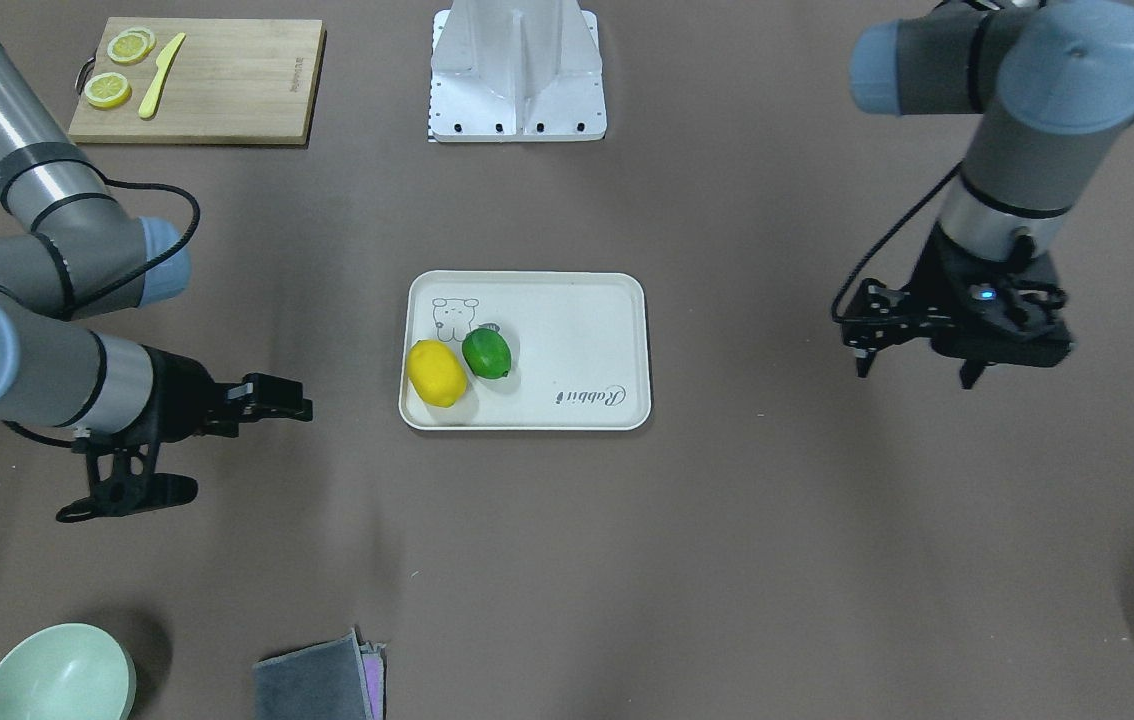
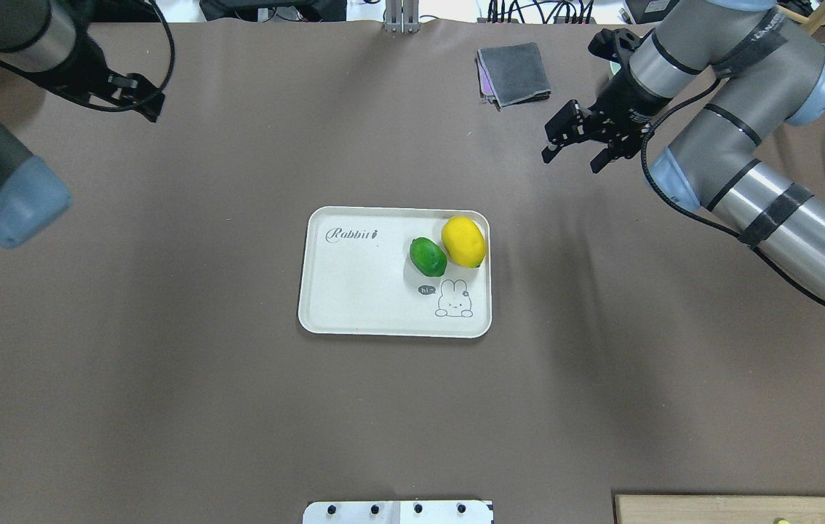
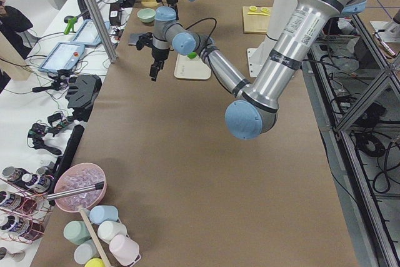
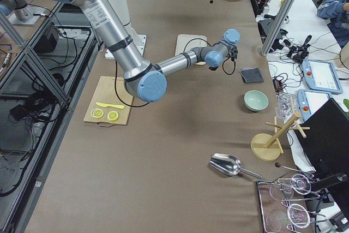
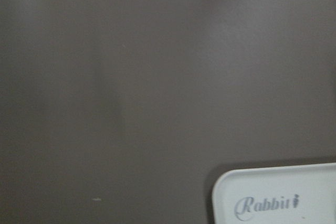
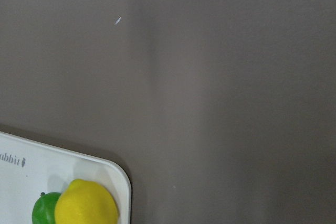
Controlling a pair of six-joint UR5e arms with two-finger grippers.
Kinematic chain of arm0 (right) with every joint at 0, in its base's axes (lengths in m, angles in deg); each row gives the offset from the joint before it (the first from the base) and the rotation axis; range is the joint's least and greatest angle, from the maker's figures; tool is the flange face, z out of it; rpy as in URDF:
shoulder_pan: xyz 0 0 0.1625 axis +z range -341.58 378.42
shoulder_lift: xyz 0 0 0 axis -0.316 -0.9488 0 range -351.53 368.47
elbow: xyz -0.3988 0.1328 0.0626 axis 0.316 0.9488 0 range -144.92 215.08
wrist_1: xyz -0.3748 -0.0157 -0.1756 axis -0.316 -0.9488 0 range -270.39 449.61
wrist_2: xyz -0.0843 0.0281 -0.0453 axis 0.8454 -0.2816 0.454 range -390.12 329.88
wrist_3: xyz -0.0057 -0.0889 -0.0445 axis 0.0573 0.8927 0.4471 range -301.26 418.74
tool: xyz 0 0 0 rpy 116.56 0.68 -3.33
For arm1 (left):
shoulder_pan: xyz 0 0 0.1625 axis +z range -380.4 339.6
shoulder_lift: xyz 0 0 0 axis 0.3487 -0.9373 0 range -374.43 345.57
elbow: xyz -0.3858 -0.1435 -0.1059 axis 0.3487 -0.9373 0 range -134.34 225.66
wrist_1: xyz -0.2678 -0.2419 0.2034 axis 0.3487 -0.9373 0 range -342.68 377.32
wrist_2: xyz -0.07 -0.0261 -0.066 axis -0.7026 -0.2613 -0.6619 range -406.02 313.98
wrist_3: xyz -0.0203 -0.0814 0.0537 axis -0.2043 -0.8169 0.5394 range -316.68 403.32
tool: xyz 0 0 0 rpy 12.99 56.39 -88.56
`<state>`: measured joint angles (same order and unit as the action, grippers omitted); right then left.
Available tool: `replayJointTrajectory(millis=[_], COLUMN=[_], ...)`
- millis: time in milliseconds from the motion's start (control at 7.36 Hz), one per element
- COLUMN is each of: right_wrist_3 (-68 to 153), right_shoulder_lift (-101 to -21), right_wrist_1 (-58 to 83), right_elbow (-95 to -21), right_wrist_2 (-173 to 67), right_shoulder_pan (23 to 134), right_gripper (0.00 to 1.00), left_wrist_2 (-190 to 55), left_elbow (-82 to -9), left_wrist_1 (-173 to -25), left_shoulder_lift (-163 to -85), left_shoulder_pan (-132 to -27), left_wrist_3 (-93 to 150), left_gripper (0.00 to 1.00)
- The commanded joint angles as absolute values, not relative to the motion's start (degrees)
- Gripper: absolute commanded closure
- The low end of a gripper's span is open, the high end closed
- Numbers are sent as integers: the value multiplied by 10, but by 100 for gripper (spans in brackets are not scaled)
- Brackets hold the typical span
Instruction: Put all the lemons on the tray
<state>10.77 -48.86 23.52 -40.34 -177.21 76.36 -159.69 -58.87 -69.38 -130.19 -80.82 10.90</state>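
Right gripper [image 2: 571, 160] hangs over the far right of the table, jaws apart, nothing in them. Left gripper [image 1: 915, 375] hangs over the far left, likewise spread and empty. Tray [image 2: 354, 291] sits at table centre. Yellow lemon [image 2: 463, 241] and green lemon [image 2: 428, 257] lie on its right end, side by side, yellow nearest the rim. Both grippers well apart from tray.

Larger lemon [image 2: 463, 241] beside smaller lemon [image 2: 428, 257] on tray [image 2: 354, 291], at its right end; tray at table [image 2: 165, 378] centre.
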Motion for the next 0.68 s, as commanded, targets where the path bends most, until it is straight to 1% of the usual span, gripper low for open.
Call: replayJointTrajectory(millis=[0,136,407,543], right_wrist_3=[138,137,136,142], right_shoulder_lift=[-556,-591,-672,-697], right_wrist_1=[236,232,139,135], right_elbow=[-450,-481,-592,-606], right_wrist_2=[-1778,-1777,-1711,-1708], right_shoulder_pan=[790,792,812,832], right_gripper=[1,1,1,1], left_wrist_2=[-1609,-1637,-1641,-1671], left_elbow=[-602,-597,-593,-570], left_wrist_1=[-687,-689,-697,-696], left_shoulder_lift=[-1235,-1209,-1148,-1139], left_shoulder_pan=[-895,-928,-1010,-1041], left_wrist_3=[184,225,292,312], left_gripper=[1,1,1,1])
